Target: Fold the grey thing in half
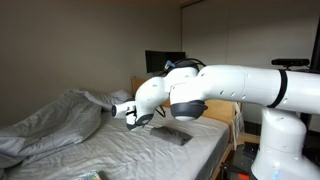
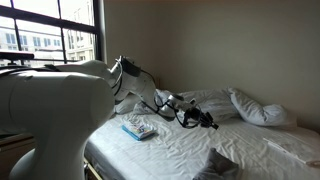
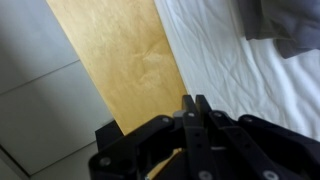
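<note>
On the white sheet [image 1: 120, 150], at 4 o'clock from the gripper [image 1: 137, 119], the grey thing [image 1: 172, 135] lies rumpled, apart from it. Fingers [image 3: 188, 115] clenched, nothing visibly held. Cannot tell whether it is already halved; if not, the entire fold remains.

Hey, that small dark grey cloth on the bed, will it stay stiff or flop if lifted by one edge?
The small dark charcoal-grey rectangular cloth lies rumpled on the whitish sheet, so it probably droops when lifted. It looks light; a push would likely bunch it more.
</note>
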`<state>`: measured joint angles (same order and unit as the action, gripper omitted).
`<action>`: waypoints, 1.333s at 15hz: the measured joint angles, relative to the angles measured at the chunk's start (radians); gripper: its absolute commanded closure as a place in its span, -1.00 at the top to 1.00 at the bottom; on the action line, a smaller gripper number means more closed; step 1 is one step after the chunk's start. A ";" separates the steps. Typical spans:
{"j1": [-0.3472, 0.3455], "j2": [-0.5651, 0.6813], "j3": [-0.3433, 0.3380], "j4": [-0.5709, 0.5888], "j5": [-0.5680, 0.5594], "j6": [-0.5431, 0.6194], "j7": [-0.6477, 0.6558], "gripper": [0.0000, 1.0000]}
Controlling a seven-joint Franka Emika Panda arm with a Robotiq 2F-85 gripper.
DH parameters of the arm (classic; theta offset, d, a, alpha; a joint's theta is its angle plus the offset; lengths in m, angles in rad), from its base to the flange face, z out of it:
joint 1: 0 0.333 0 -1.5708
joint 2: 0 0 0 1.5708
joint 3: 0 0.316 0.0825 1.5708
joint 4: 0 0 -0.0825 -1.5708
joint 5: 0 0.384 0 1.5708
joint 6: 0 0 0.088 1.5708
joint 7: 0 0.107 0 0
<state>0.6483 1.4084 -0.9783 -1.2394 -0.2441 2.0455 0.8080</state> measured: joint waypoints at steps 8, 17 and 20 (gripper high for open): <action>-0.058 -0.001 0.123 0.021 -0.153 0.000 0.010 -0.83; -0.178 -0.016 0.255 0.020 -0.234 0.000 0.007 -0.83; -0.206 -0.017 0.299 0.022 -0.252 -0.001 0.003 -0.83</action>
<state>0.4423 1.3914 -0.6796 -1.2171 -0.4964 2.0445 0.8112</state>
